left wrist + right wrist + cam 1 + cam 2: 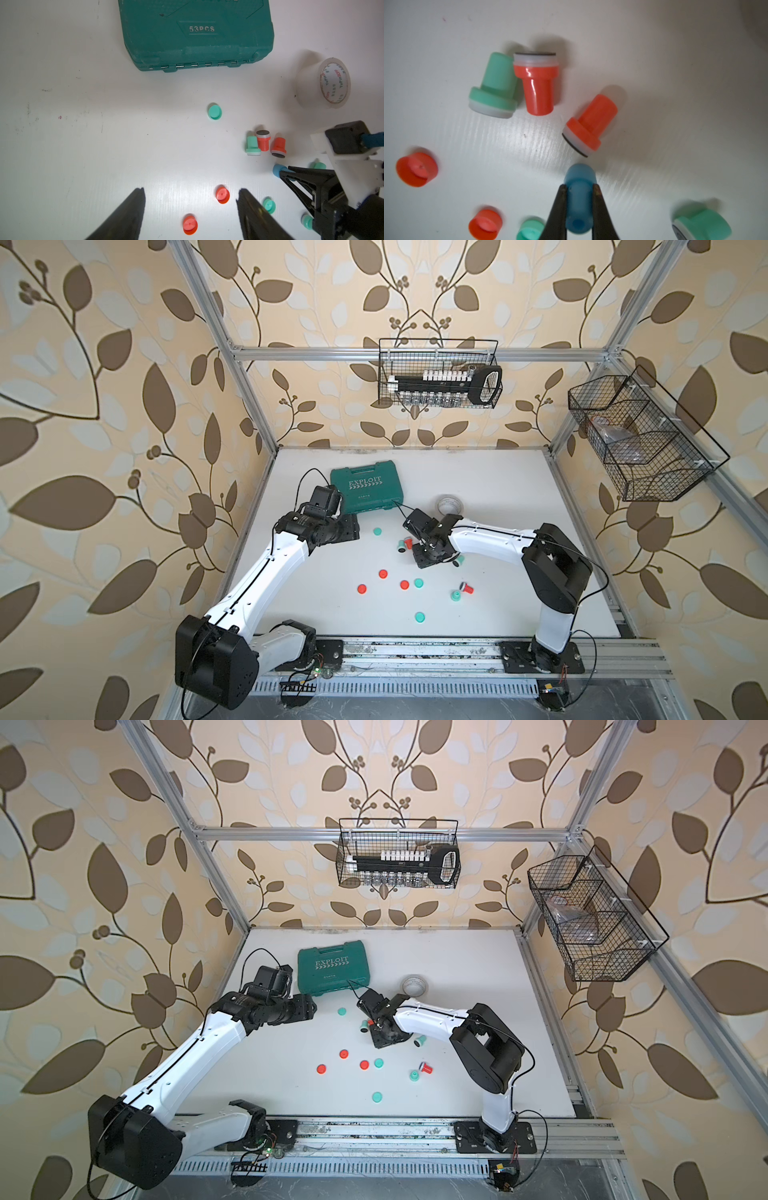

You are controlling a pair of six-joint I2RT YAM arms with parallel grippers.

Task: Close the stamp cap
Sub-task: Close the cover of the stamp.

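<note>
My right gripper (580,188) is shut on a small blue cylindrical stamp piece (579,199) and holds it low over the white table; the same blue piece (277,170) shows in the left wrist view. Just beyond it lie a green stamp (494,87) and two red stamps (537,83) (589,122) on their sides, uncapped. Loose red caps (417,169) (485,224) and a green cap (529,230) sit nearby. My left gripper (191,191) hangs open and empty above two red caps (222,195) (190,224). In a top view it (349,531) is left of the right gripper (417,549).
A green tool case (368,486) lies at the back left and a tape roll (450,504) behind the right wrist. More stamps (467,587) (456,595) (458,560) and caps (377,531) (419,617) are scattered mid-table. Wire baskets (440,373) (640,439) hang on the walls.
</note>
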